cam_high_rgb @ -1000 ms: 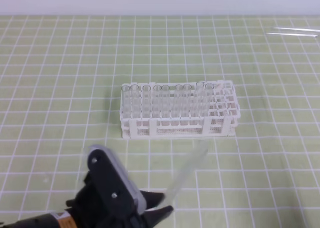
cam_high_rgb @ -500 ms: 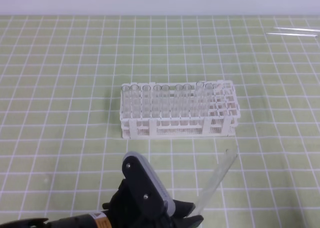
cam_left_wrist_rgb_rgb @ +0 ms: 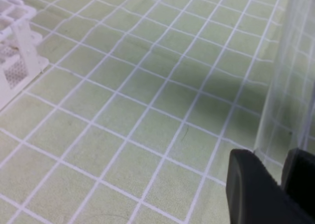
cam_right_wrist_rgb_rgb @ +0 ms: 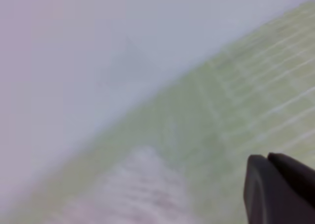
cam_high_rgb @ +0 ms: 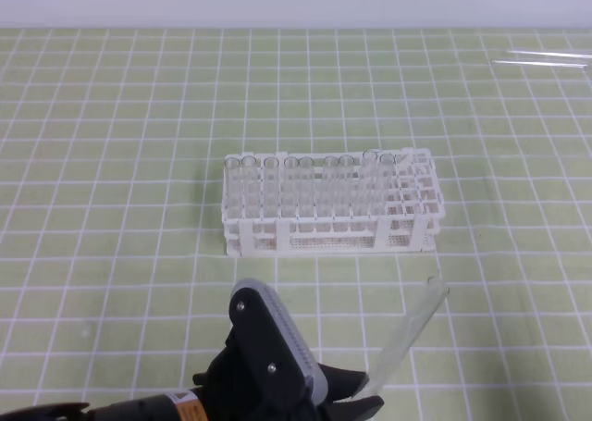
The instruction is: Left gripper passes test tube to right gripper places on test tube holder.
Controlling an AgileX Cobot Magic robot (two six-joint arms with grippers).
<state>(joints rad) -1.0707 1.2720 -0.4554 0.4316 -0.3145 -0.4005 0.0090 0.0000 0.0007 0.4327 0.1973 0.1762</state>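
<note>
The left gripper (cam_high_rgb: 356, 404) grips a tilted test tube (cam_high_rgb: 410, 329) near the white test tube holder (cam_high_rgb: 330, 201). The right gripper (cam_right_wrist_rgb_rgb: 268, 157) is closed and holds nothing.

The tube (cam_high_rgb: 410, 328), slim clear glass, leans up and to the right, open rimmed end on top, lower end pinched in the left gripper (cam_high_rgb: 356, 404) near the bottom edge. Beyond it the white rack (cam_high_rgb: 328, 208) stands upright on the desk, clear tubes filling its left holes.
</note>
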